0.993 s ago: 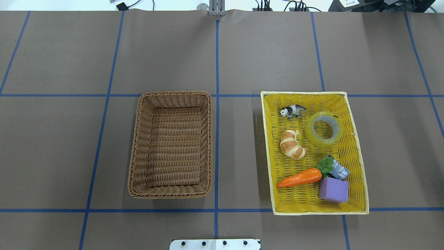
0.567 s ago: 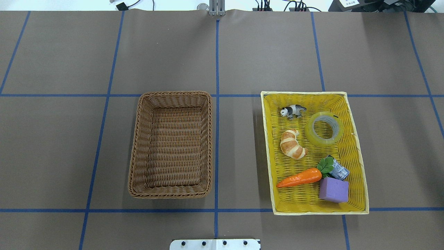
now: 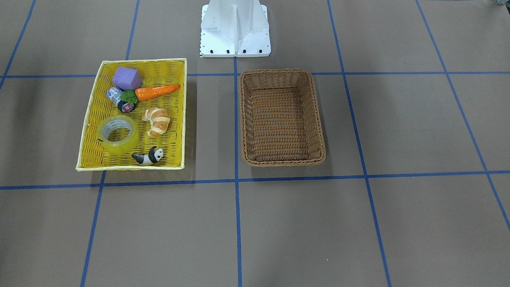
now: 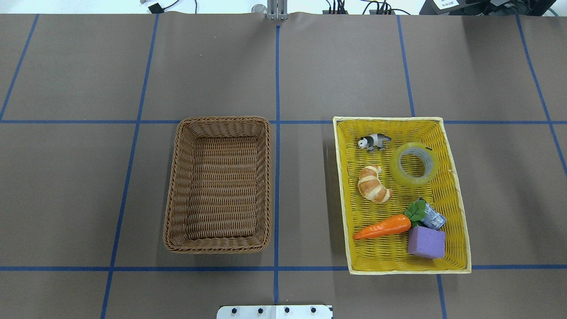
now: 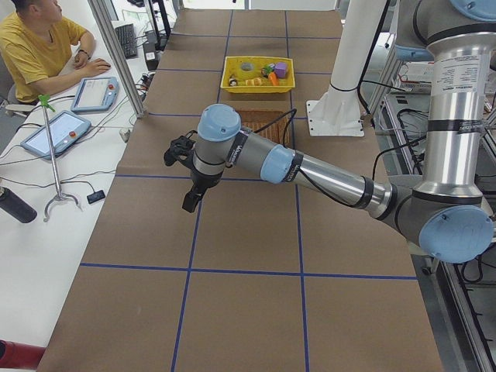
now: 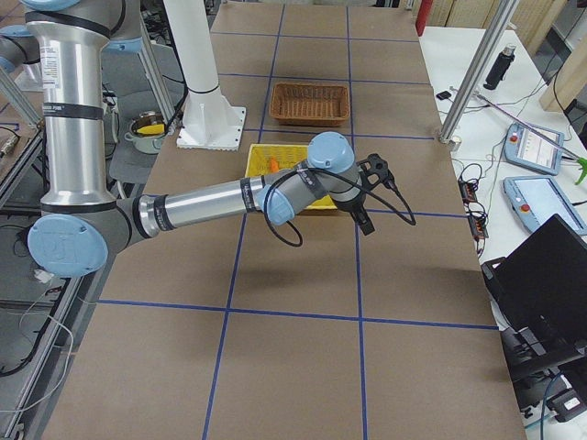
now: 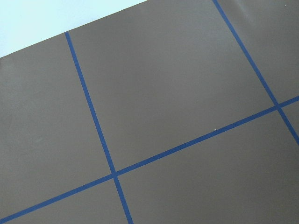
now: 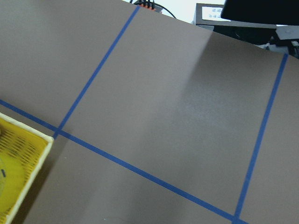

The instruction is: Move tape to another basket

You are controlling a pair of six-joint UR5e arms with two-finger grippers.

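Tape [image 4: 398, 172] lies flat at one o'clock in the yellow basket [image 4: 385, 253], untouched; approach pending. Right tool [image 6: 365, 223] and left tool [image 5: 189, 203]: width cannot be told. Next, grip the ring, carry toward nine o'clock into brown basket [image 4: 221, 186].

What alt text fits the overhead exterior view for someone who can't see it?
The tape lies flat in the yellow basket on the right, with a toy panda, croissant, carrot, purple block and small can. The brown basket sits empty to its left.
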